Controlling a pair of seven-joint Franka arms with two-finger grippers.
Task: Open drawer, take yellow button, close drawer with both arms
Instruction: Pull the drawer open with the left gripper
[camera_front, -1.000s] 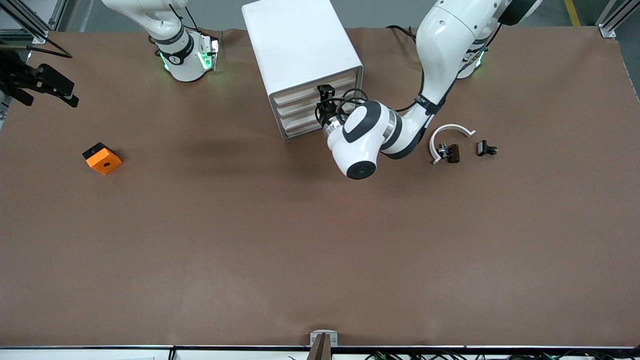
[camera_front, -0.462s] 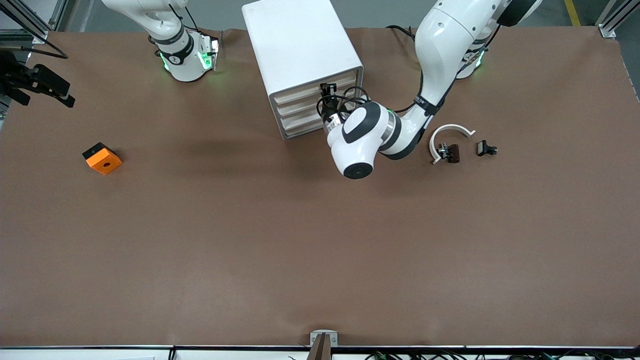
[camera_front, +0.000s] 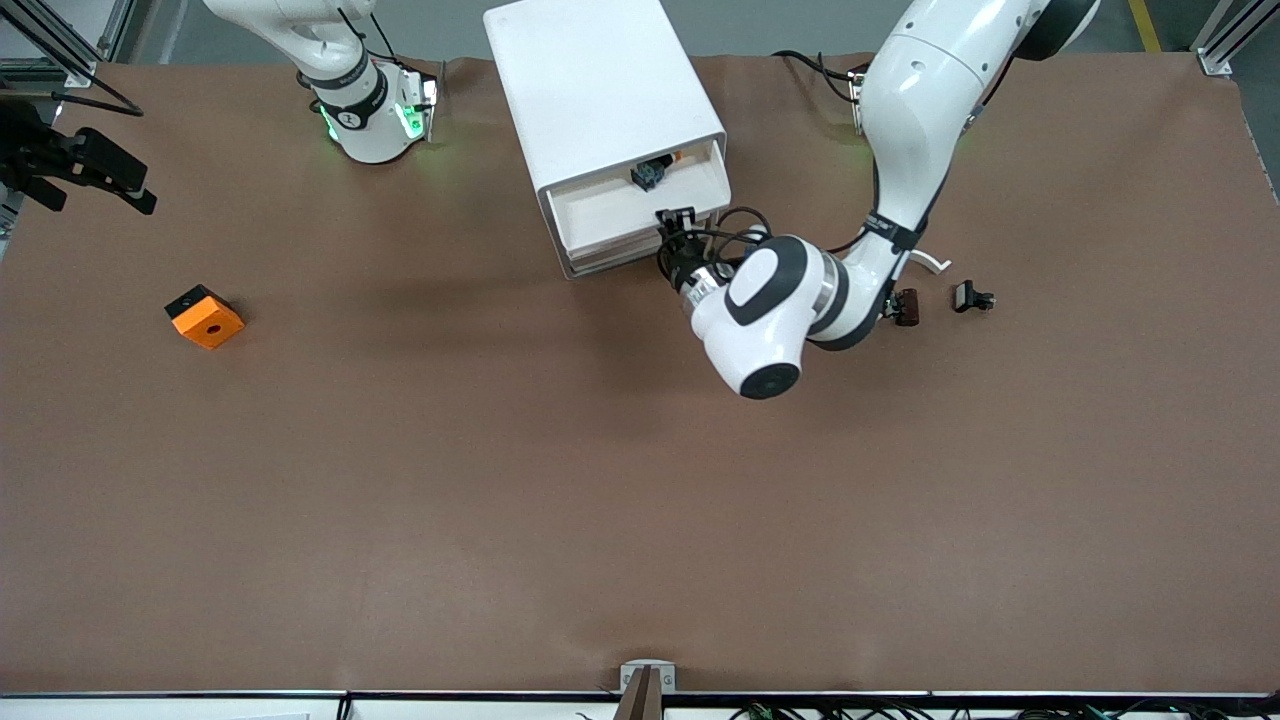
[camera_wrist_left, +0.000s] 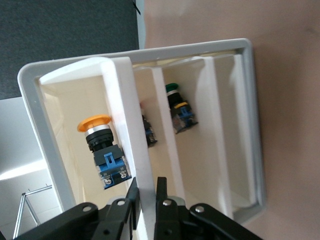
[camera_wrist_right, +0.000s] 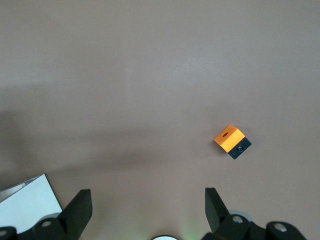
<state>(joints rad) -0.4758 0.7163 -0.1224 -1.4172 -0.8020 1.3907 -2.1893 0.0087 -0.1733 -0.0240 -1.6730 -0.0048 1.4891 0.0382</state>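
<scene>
While the left gripper (camera_wrist_left: 146, 192) pinches the front lip of the pulled-out drawer (camera_front: 640, 205), the button (camera_wrist_left: 102, 150) lies inside at the gripper's eleven o'clock, and the right gripper (camera_wrist_right: 145, 200) waits, spread wide, above bare table.

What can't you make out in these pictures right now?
- Front view: the button is tiny, its body half under the cabinet.
- Front view: the white ring is mostly hidden by the left arm.
- Left wrist view: the left hand is cut off by the edge.
- Right wrist view: the right hand shows fingers only, its palm cut off.
</scene>
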